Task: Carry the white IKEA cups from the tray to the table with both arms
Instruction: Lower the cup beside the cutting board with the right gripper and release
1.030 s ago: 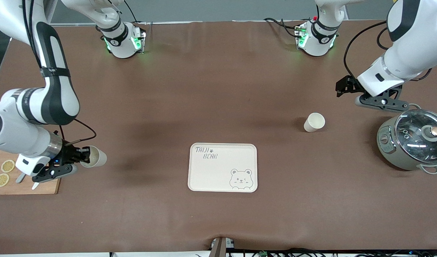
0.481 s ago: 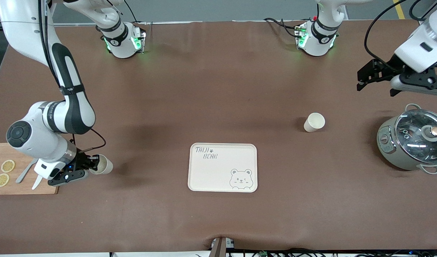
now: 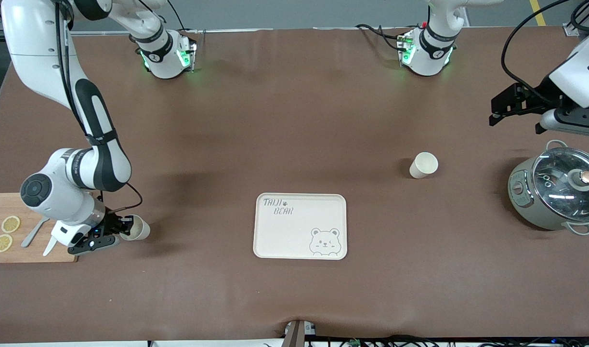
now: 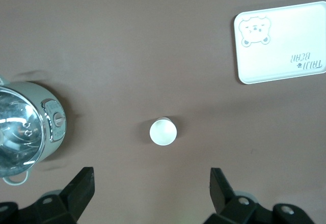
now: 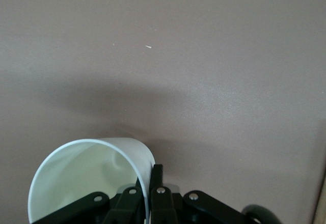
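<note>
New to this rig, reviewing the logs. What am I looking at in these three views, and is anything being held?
Two glossy white robot arms with black two-finger grippers share a brown table.

The front view looks down from across the table, with the arm bases along its top. The other two views come from cameras on each wrist.

The right gripper is shut on the rim of a small cream-white handleless cup, low over the table beside a wooden cutting board with lemon slices. Its wrist view shows that cup close up.

The left gripper is open and empty, over the table near a grey pot with a glass lid. Its wrist view looks down on the second cream-white cup, standing upright on the table.

A cream bear-printed tray lies mid-table.
</note>
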You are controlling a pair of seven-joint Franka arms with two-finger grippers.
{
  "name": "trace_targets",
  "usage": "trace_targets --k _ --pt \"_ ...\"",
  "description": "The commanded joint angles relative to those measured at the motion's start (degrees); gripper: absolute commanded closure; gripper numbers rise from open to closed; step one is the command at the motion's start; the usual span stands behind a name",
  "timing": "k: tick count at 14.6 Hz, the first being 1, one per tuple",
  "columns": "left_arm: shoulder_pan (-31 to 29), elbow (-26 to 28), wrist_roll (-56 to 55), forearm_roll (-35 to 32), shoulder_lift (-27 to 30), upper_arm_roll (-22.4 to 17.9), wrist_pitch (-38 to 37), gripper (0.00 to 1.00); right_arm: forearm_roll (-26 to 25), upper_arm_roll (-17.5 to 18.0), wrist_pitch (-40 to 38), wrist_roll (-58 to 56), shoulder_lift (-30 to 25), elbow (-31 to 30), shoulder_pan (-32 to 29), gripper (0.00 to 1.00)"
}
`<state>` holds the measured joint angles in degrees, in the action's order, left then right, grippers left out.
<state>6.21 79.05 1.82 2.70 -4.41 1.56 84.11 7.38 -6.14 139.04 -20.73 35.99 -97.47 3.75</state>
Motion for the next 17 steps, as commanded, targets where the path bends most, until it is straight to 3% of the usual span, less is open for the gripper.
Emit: trace_targets --k 1,14,15,16,17 --pt "2.93 -2.06 0.02 -0.06 -0.43 -3.93 -1.67 0.00 0.36 0.61 1.40 -1.06 0.83 0.00 -0.85 1.00" --pt "-0.50 -1.27 4.33 -1.73 -0.95 -3.93 -1.76 0.00 0.44 0.78 3.95 -1.06 2.24 -0.09 -0.76 1.00" --pt "-0.50 -0.92 4.33 -1.73 -0.87 -3.84 -1.76 0.00 0.44 0.78 3.87 -1.06 2.24 0.00 -0.59 0.62" --pt "-0.41 -0.83 4.42 -1.82 -0.87 -3.93 -1.93 0.00 0.44 0.78 3.87 -1.06 2.24 0.00 -0.58 0.05" --pt "-0.41 -0.83 4.33 -2.08 -0.87 -3.84 -2.54 0.00 0.44 0.78 3.87 -1.06 2.24 0.09 -0.67 0.00"
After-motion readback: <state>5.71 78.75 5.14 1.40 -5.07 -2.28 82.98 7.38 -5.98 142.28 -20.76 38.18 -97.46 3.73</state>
